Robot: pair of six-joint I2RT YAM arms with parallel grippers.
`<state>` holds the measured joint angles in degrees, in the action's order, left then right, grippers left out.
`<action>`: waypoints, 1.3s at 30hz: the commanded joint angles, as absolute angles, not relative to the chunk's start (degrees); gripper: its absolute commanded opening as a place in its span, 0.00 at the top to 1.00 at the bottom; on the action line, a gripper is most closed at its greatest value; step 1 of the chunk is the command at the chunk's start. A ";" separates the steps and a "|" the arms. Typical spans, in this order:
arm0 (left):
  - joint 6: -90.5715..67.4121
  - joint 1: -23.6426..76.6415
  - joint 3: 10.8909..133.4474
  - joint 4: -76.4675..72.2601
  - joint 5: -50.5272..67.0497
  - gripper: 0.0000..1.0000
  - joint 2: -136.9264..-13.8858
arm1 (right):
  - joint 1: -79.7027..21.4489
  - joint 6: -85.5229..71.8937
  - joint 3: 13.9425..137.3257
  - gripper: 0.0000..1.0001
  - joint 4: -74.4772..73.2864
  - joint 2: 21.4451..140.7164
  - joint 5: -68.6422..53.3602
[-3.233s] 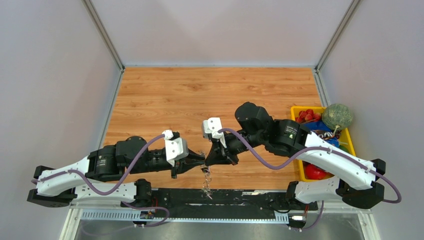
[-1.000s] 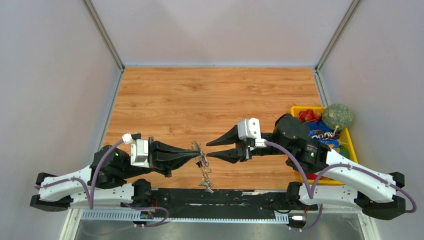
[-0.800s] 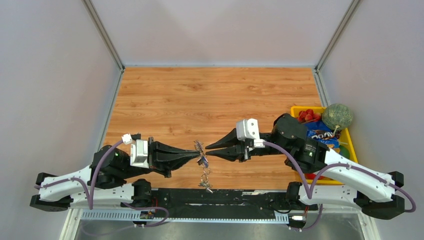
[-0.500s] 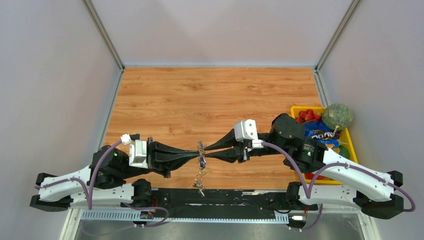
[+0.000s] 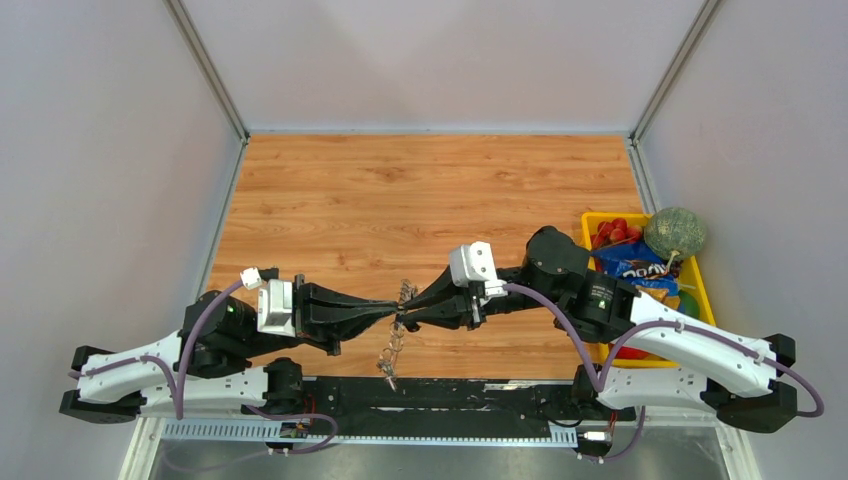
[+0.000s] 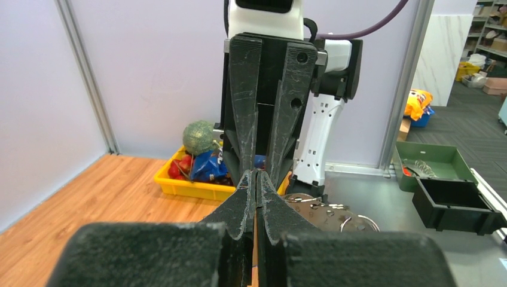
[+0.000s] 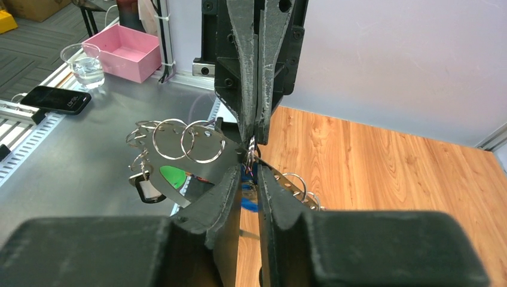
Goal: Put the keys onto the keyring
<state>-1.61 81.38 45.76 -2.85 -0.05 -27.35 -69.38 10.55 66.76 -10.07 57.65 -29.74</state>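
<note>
My left gripper and right gripper meet tip to tip over the table's near edge. Between them hangs a bundle of keys, silvery rings and a perforated metal strip. In the right wrist view the keyring and a second hoop lie on the strip, with a green tag and a dark-headed key below. My right gripper is still slightly open around the bundle's top, a blue tag between its fingers. My left gripper is shut, pinching the same spot from the other side.
A yellow bin with red fruit, snack bags and a green melon stands at the table's right edge. Off the table, the right wrist view shows a pink box, a plastic cup and a phone.
My right gripper has moved left to the left gripper's tips and nearly closed from open around the bundle. The hanging keys have swung left. The left arm has hardly moved.
</note>
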 commanded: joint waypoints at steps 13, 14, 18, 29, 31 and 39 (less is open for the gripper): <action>-1.52 81.47 45.75 -7.70 0.14 1.00 -26.13 | -70.50 9.23 69.96 0.79 -7.83 57.83 -30.45; -1.51 81.47 45.68 -7.76 0.16 1.00 -26.15 | -70.45 9.16 70.04 0.78 -7.78 57.83 -30.47; -1.49 81.47 45.70 -7.74 0.18 1.00 -26.37 | -70.66 9.14 70.08 0.78 -7.60 57.83 -30.28; -1.84 81.51 45.42 -7.99 0.51 1.00 -26.55 | -70.84 8.79 70.18 0.91 -6.96 58.19 -29.27; -1.85 81.48 45.45 -8.03 0.60 1.00 -26.64 | -70.99 8.79 70.22 0.99 -6.90 58.19 -28.91; -2.53 81.47 46.47 -5.65 0.92 1.00 -26.53 | -71.11 8.64 69.67 1.00 -8.54 57.88 -27.53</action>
